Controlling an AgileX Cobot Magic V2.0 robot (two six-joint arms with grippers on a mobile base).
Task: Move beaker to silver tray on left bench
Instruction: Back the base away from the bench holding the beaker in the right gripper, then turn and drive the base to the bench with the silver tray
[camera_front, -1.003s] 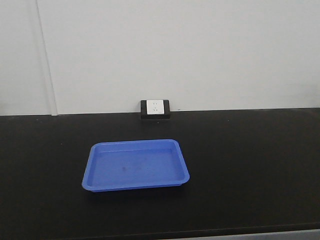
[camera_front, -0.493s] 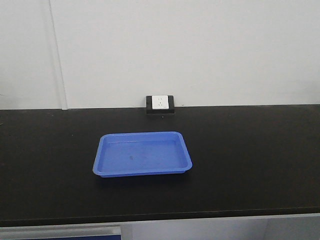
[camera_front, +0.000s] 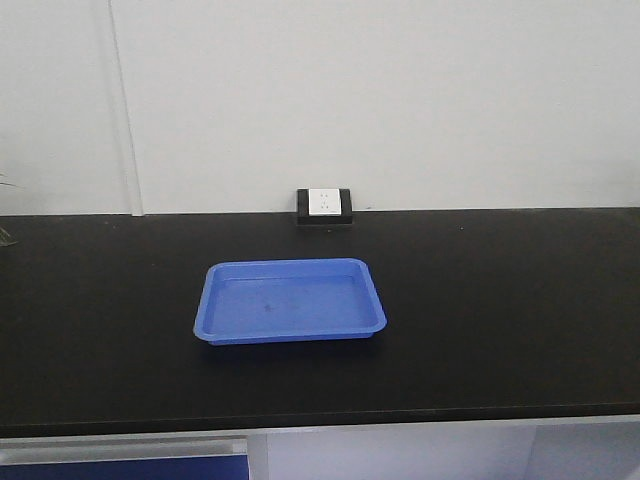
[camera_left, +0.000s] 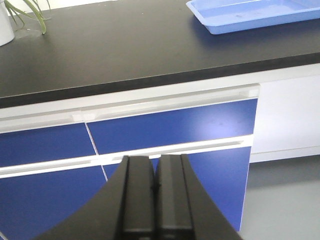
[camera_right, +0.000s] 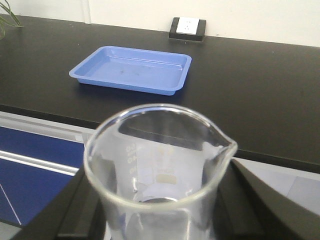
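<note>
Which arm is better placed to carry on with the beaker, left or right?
Right. The right end effector holds the beaker upright between its fingers. The left end effector is shut, empty, and faces the blue drawer fronts below the bench. No silver tray shows in any view.

Left pincer (camera_left: 156, 161) matte black, flat-sided, square-tipped

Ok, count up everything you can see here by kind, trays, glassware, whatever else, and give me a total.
Trays: 1, the blue tray
Beakers: 1, the beaker
Wall sockets: 1, the socket
Plants: 1, the potted plant
Total: 4
</note>
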